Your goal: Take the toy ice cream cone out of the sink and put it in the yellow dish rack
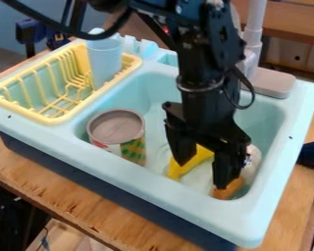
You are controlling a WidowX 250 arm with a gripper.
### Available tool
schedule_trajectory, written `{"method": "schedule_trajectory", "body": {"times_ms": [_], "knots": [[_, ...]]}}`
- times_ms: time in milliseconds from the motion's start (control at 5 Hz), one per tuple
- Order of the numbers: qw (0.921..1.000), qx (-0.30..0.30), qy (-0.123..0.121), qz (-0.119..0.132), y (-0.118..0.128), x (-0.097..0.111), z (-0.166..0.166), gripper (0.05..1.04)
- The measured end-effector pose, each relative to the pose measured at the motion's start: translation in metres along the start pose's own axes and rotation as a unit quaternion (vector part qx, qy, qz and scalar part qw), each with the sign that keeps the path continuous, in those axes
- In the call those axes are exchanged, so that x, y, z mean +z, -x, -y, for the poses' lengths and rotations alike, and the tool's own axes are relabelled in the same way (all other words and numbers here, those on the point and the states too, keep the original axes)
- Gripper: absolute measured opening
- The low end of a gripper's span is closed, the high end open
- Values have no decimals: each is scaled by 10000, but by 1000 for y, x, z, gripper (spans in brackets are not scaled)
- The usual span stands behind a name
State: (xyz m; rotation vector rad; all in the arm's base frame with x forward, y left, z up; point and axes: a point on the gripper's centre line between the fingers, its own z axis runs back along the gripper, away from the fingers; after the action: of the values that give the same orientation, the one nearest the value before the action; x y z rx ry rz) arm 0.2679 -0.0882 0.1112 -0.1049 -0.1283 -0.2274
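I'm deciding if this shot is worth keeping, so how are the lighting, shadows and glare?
Camera view: soft light, brightest along the sink rim, no harsh glare; camera view: shade on the basin's inner wall at right; camera view: the gripper is nearly black, losing surface detail; camera view: the can's top looks dull.

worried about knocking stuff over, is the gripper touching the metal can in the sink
Apart. The camera view shows a strip of the sink between the can and the gripper
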Motion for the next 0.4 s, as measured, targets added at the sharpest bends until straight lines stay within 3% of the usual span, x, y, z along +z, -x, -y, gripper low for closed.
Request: {"method": "schedule_trajectory", "body": {"times_ms": [200, 400], "knots": [[9999, 9, -6, -133, -1, -12, 1, 1008], [9998, -151, 109, -22, -6, -13, 4, 1008]]}}
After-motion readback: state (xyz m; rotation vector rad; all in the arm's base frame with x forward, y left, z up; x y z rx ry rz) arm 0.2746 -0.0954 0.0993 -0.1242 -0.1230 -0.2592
